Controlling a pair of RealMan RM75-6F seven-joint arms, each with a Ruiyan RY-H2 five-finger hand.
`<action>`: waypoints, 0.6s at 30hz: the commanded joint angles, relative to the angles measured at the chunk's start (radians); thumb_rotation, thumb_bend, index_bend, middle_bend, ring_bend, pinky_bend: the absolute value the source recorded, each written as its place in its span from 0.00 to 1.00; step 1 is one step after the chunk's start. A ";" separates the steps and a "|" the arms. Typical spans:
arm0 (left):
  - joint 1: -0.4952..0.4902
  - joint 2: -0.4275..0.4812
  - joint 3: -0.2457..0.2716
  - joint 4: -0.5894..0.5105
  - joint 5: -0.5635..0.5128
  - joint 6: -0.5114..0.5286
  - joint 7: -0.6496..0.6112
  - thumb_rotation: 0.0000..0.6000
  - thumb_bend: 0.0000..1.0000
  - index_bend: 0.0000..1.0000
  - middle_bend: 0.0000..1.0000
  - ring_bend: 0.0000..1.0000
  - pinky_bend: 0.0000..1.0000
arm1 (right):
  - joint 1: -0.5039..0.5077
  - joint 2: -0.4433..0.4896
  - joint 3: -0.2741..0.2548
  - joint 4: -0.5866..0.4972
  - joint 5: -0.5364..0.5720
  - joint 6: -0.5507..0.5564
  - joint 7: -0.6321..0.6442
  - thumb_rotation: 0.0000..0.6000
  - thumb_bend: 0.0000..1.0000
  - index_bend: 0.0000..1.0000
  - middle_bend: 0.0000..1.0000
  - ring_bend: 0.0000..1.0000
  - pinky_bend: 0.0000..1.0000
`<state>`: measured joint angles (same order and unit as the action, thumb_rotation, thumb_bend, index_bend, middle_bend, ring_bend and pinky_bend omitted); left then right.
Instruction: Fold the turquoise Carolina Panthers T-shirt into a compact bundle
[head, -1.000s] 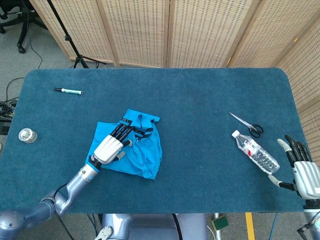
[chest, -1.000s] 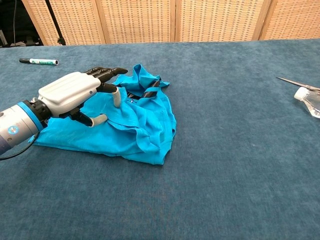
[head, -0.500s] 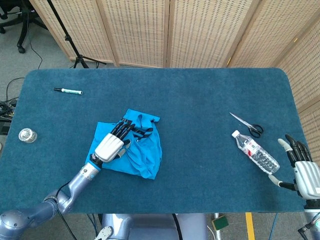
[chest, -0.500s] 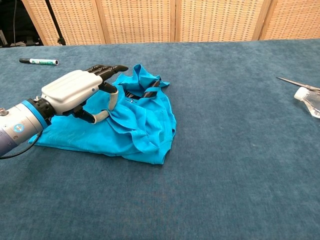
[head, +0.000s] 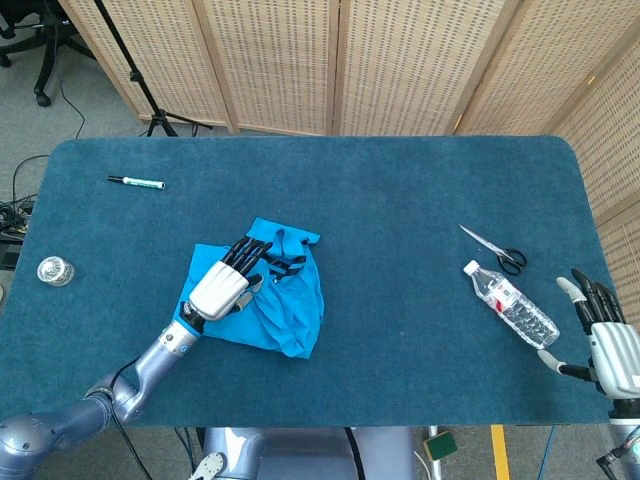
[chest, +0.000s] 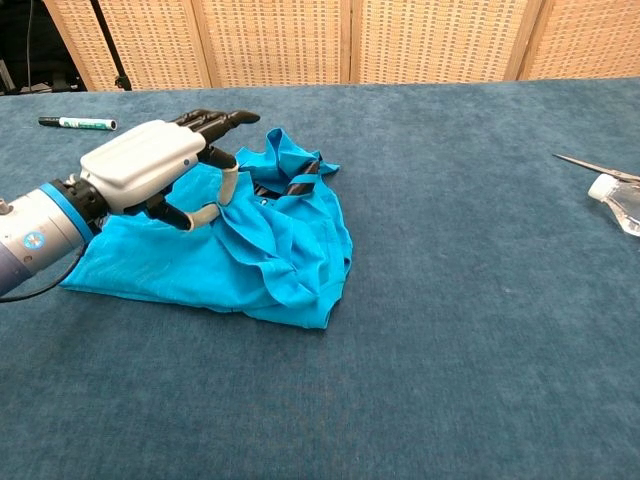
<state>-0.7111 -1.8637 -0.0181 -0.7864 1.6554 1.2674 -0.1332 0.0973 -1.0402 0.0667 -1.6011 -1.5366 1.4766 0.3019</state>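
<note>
The turquoise T-shirt (head: 292, 305) (chest: 275, 250) lies crumpled in a rough heap left of the table's middle, with dark print showing at its far edge. My left hand (head: 222, 285) (chest: 145, 165) hovers over the shirt's left part, most fingers stretched out, thumb curved down at a raised fold. The fold is pinched between the thumb and a bent finger. My right hand (head: 608, 345) hangs past the table's front right corner, fingers spread and empty; the chest view does not show it.
A clear water bottle (head: 512, 305) (chest: 622, 205) lies at the right, with scissors (head: 495, 250) (chest: 590, 165) just behind it. A marker (head: 136, 182) (chest: 78, 123) lies at the far left. A small round jar (head: 55, 270) sits by the left edge.
My left hand has risen slightly with a fold of the shirt pinched and drawn slightly toward the far side. The cloth under it looks much the same. The right hand has barely moved.
</note>
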 joint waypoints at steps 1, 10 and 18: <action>-0.027 0.032 -0.012 -0.045 0.008 -0.008 0.052 1.00 0.44 0.76 0.00 0.00 0.00 | 0.000 0.001 0.000 -0.001 0.000 0.000 0.000 1.00 0.00 0.00 0.00 0.00 0.00; -0.114 0.080 -0.063 -0.163 0.007 -0.075 0.228 1.00 0.44 0.77 0.00 0.00 0.00 | 0.001 0.003 0.000 0.000 0.002 -0.002 0.006 1.00 0.00 0.00 0.00 0.00 0.00; -0.181 0.055 -0.106 -0.190 -0.024 -0.151 0.337 1.00 0.44 0.77 0.00 0.00 0.00 | 0.003 0.004 0.001 0.003 0.002 -0.006 0.013 1.00 0.00 0.00 0.00 0.00 0.00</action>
<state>-0.8798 -1.7993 -0.1144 -0.9752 1.6403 1.1294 0.1921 0.1000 -1.0363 0.0674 -1.5981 -1.5344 1.4708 0.3148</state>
